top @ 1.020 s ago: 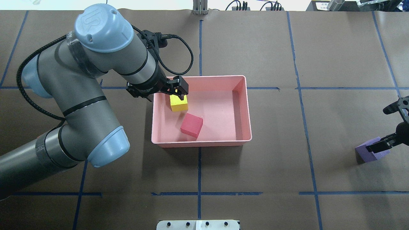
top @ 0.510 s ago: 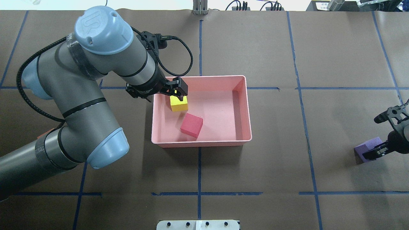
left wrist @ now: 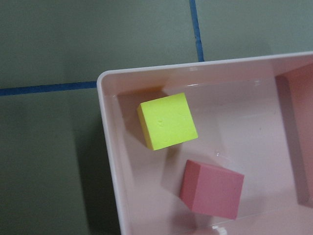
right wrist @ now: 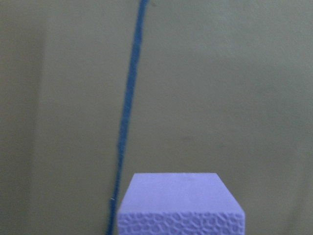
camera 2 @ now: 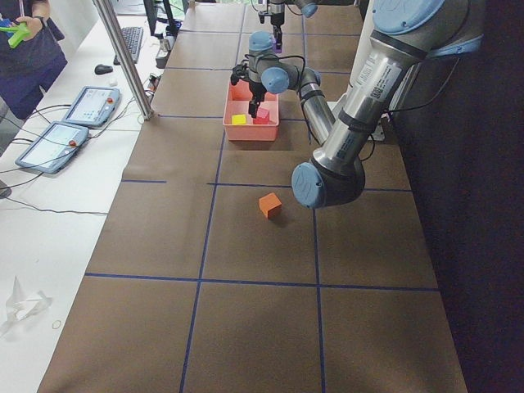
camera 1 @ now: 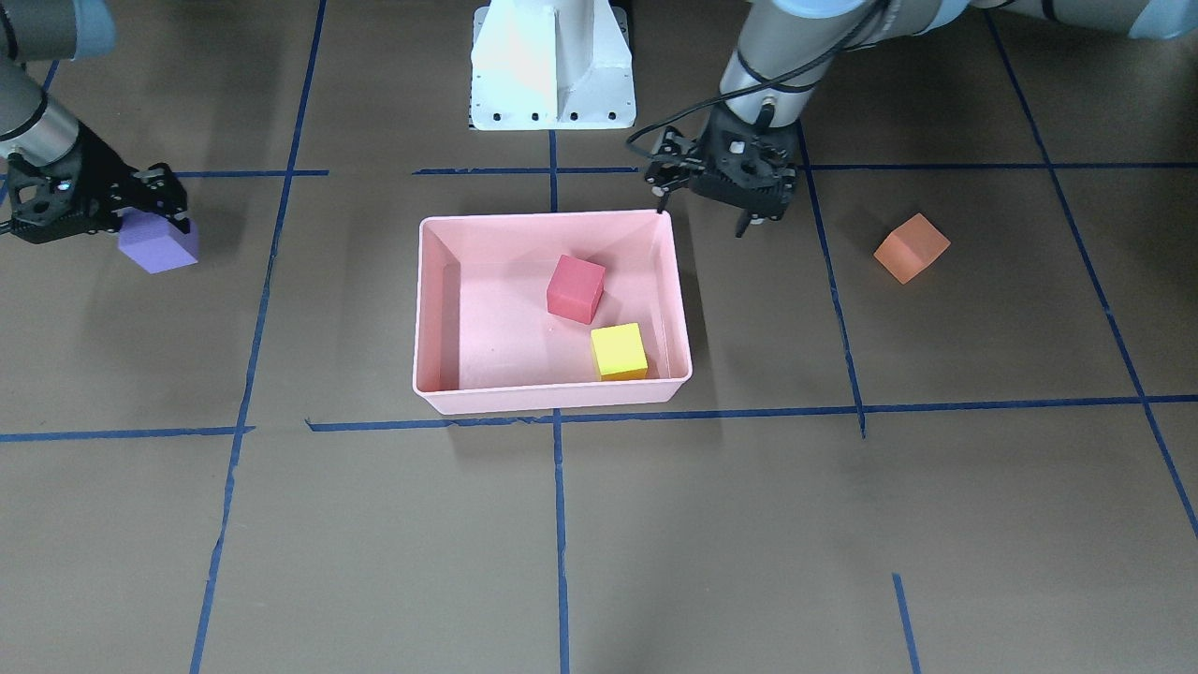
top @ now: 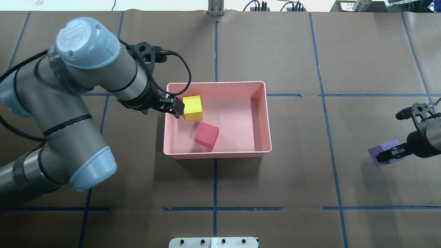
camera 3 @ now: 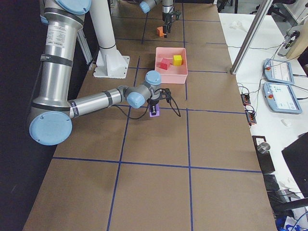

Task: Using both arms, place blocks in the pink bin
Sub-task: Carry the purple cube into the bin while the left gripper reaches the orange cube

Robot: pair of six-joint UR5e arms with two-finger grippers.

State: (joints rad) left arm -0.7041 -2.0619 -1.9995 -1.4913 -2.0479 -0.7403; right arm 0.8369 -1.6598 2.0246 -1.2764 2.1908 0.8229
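The pink bin (top: 217,154) sits mid-table and holds the yellow-green block (top: 192,107) and the red block (top: 206,135); both also show in the left wrist view, yellow-green (left wrist: 167,121) and red (left wrist: 212,189). My left gripper (top: 174,108) hangs open and empty over the bin's left rim, just beside the yellow-green block. My right gripper (top: 387,156) is shut on the purple block (top: 379,153) at the far right of the table. The orange block (camera 1: 911,246) lies alone on the table on my left side, hidden under my left arm in the overhead view.
The white pedestal (camera 1: 552,65) stands behind the bin. Blue tape lines (top: 215,208) cross the brown table cover. A metal plate (top: 213,243) sits at the table edge. Tablets (camera 2: 61,143) and cables lie on a side bench.
My left gripper has drawn back left to the bin's rim. My right gripper has moved left toward the bin with the purple block.
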